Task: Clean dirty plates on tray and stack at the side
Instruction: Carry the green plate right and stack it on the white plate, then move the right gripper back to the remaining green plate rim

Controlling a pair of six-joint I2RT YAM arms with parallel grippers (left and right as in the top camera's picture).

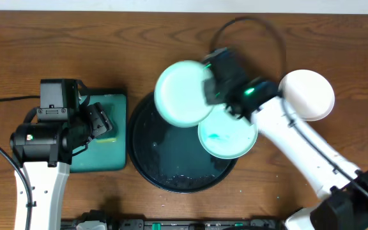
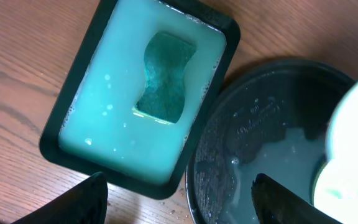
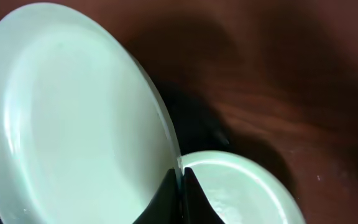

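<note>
Overhead: right gripper [image 1: 208, 86] is clamped on the rim of a mint plate [image 1: 181, 94], held up over the tray's [image 1: 147, 167] 12 o'clock edge. Smeared plate [image 1: 227, 135] sits at the tray's 3 o'clock, white plate [image 1: 308, 94] off-tray at 2 o'clock. Left gripper [image 2: 180, 183] hangs wide apart and empty above the sponge [image 2: 163, 78] in the soap tray [image 2: 53, 138]. We'd drop straight down, pinch the sponge across its narrow waist, then scrub over the tray so drips land inside.

Overhead straight down, far; wrist views close; left wrist shares tray [image 1: 158, 160]
</note>
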